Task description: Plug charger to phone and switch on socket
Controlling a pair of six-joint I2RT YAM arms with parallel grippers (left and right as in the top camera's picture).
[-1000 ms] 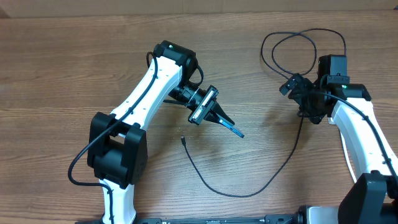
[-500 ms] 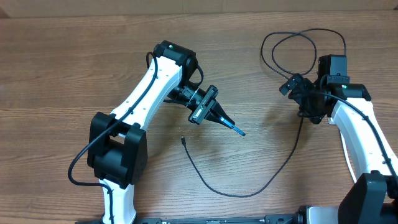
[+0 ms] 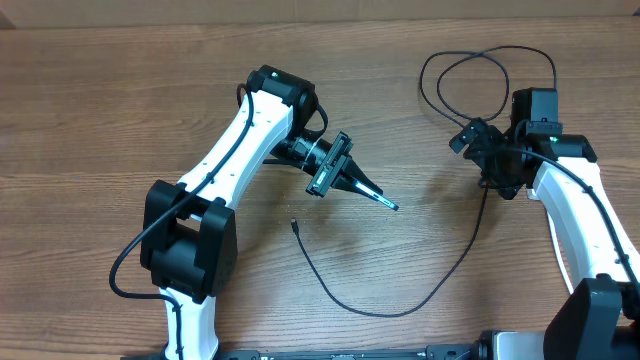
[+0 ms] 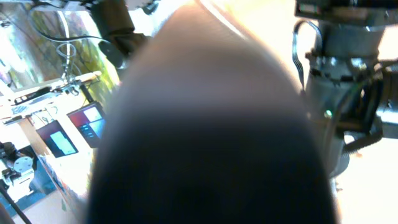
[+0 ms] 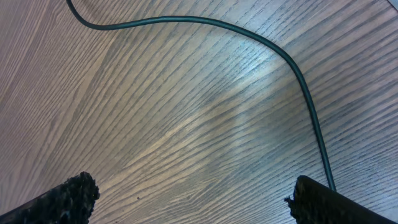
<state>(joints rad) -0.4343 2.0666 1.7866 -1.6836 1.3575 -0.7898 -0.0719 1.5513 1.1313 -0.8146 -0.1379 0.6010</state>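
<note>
Left hand [image 3: 383, 202]: closed, its fingers tapering to a point, just up and right of the charger's [image 5: 186, 18] loose connector end and apart from it; left wrist view blurred. Charger: thin black cable lying on the wooden surface [image 3: 100, 100], sagging in a curve, then rising rightward into loops. Right hand [image 5: 196, 199]: open wide, the charger's cable arcing beyond its fingertips and passing close by one.

Left arm [image 3: 232, 140] and right arm [image 3: 585, 215]: white link shells, black joint housings, exposed black cabling. Right gripper [image 5: 193, 202] fingers [image 5: 68, 190]: rough black textured pads.
</note>
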